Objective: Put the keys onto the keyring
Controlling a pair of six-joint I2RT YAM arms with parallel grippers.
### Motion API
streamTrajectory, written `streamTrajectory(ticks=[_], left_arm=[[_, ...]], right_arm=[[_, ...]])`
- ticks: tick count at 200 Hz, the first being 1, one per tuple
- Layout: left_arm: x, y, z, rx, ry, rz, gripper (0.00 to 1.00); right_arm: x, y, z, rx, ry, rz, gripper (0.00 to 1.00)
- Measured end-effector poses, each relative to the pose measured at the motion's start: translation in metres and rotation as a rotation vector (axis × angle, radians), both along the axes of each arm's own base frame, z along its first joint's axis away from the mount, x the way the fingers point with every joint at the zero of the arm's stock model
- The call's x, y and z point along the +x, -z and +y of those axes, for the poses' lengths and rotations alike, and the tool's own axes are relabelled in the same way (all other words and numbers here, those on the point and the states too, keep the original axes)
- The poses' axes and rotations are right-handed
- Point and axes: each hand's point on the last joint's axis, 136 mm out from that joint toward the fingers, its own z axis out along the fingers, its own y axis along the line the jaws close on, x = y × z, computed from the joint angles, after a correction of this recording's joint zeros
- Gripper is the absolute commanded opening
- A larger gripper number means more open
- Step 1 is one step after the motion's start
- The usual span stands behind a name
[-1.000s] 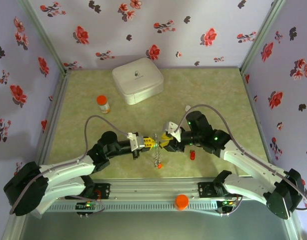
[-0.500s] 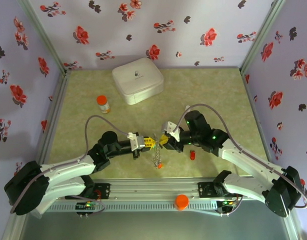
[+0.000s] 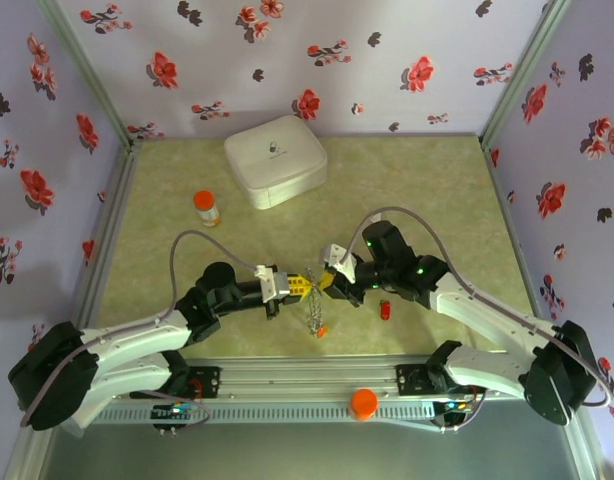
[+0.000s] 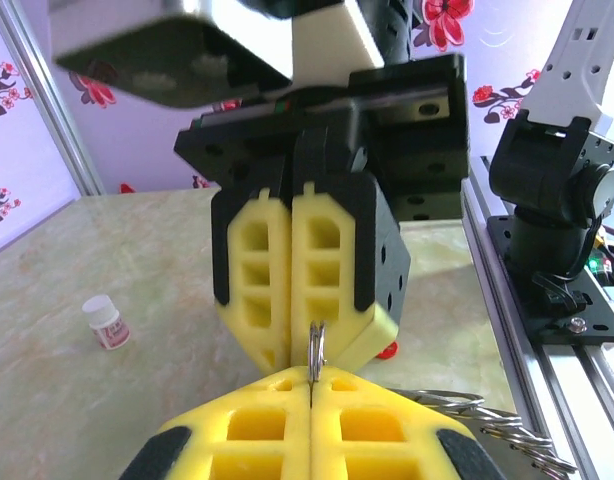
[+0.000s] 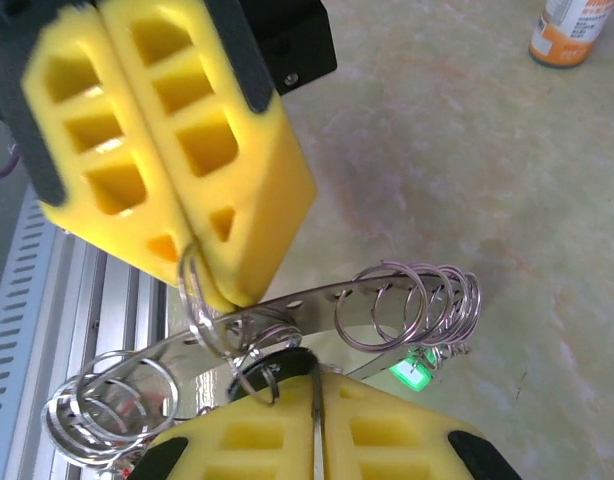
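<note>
1. Left gripper (image 3: 303,287), pads pressed shut on the keyring (image 3: 314,312), steadies it above the tabletop's near edge.
2. The keyring dangles between both claws; we judge this leaves its loops reachable.
3. Right gripper (image 3: 326,285), likewise clamped on the keyring, meets its partner tip to tip.
4. A red key (image 3: 386,311) lies on the tabletop just right, we think awaiting threading.

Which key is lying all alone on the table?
The red key, loose beside the right arm; the orange key dangles from the keyring.
</note>
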Motion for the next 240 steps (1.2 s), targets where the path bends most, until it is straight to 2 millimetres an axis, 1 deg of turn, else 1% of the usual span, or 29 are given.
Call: streamTrajectory(ticks=[22, 30, 34, 41, 49, 65, 97, 137, 166, 184, 199, 216, 240], left_arm=[[-0.001, -0.002, -0.001, -0.004, 0.006, -0.003, 0.0], [-0.001, -0.003, -0.001, -0.004, 0.007, -0.004, 0.0], [-0.001, -0.003, -0.001, -0.004, 0.007, -0.003, 0.0], [0.0, -0.002, -0.001, -0.003, 0.007, -0.002, 0.0], [0.0, -0.002, -0.001, -0.002, 0.007, -0.002, 0.0], [0.0, -0.002, -0.001, -0.001, 0.007, -0.001, 0.0], [0.0, -0.002, -0.001, 0.0, 0.007, 0.0, 0.0], [0.0, -0.001, -0.001, 0.001, 0.007, 0.001, 0.0], [0.0, -0.002, -0.001, 0.001, 0.007, 0.0, 0.0], [0.0, -0.001, -0.001, 0.002, 0.007, -0.003, 0.0], [0.0, -0.001, -0.001, 0.003, 0.007, -0.004, 0.0], [0.0, 0.001, -0.001, 0.01, 0.007, -0.002, 0.0], [0.0, 0.002, -0.001, 0.014, 0.007, -0.001, 0.0]], right_arm=[[0.0, 0.0, 0.0, -0.001, -0.005, -0.007, 0.1], [0.0, -0.001, 0.0, 0.001, -0.004, -0.011, 0.12], [0.0, -0.002, 0.0, 0.003, -0.004, -0.016, 0.15], [0.0, -0.004, -0.001, 0.006, -0.004, -0.025, 0.23], [-0.001, -0.006, -0.002, 0.009, -0.007, -0.041, 0.29], [-0.003, -0.013, -0.005, 0.016, -0.009, -0.068, 0.34], [-0.007, -0.02, -0.009, 0.027, -0.017, -0.098, 0.35], [-0.009, -0.02, -0.008, 0.035, -0.03, -0.089, 0.32], [-0.007, -0.014, -0.009, 0.012, -0.022, -0.083, 0.32], [-0.003, -0.006, -0.014, -0.033, 0.001, -0.095, 0.32], [-0.004, -0.002, -0.018, -0.06, 0.006, -0.089, 0.33], [-0.006, -0.005, -0.018, -0.051, -0.001, -0.087, 0.34], [-0.011, -0.015, -0.016, -0.009, -0.019, -0.096, 0.34]])
